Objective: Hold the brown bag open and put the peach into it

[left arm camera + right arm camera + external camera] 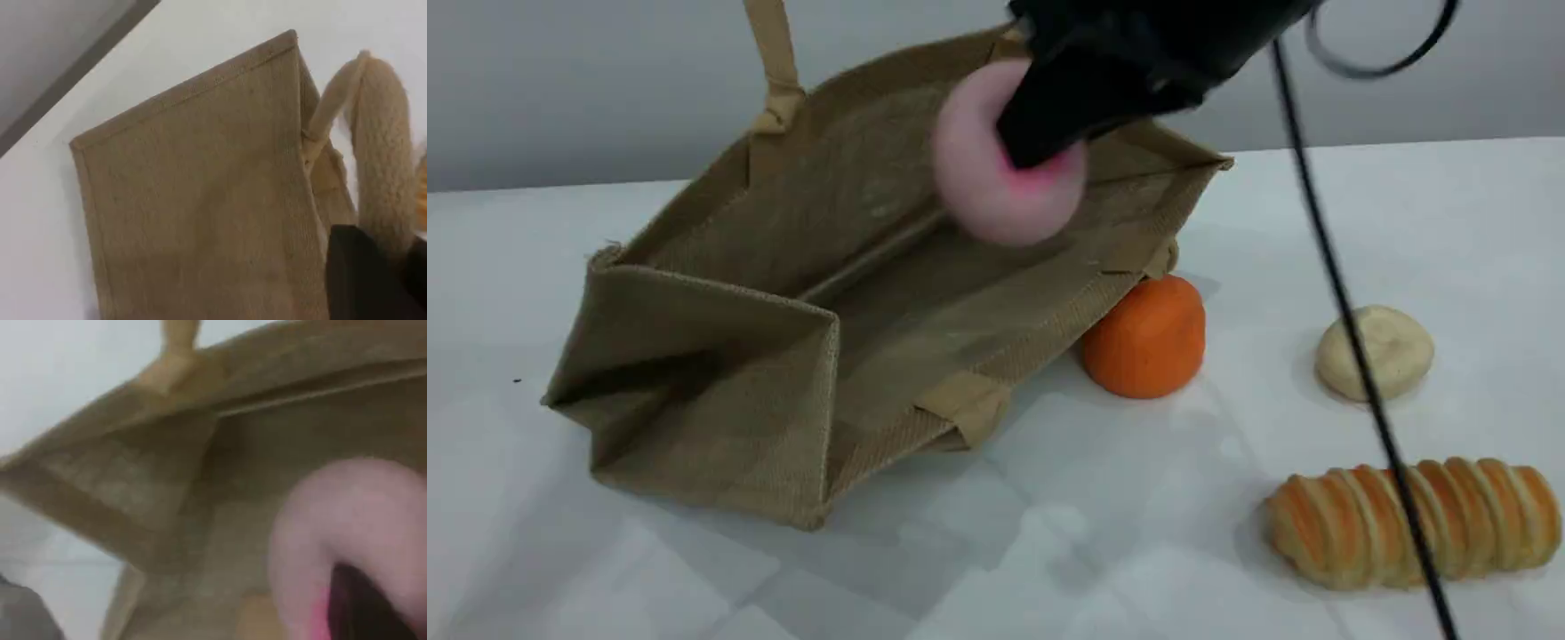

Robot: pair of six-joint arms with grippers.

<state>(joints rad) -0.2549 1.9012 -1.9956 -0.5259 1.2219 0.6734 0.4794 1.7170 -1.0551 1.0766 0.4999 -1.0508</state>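
The brown bag point(783, 356) lies tilted on the white table, its mouth open upward and its inside showing. One beige handle point(774, 53) is pulled straight up past the top edge of the scene view. In the left wrist view that handle point(383, 153) runs into my left gripper point(393, 267), which is shut on it above the bag's outer wall point(200, 200). My right gripper point(1040, 147) is shut on the peach point(996, 187) and holds it in the air just over the bag's opening. The right wrist view shows the peach point(333, 547) against the bag's inside point(167, 473).
An orange fruit point(1145, 335) sits against the bag's near rim. A cream lumpy ball point(1375, 352) lies further right, and a ridged bread roll point(1414, 523) lies at the front right. A black cable point(1352, 329) hangs across the right side.
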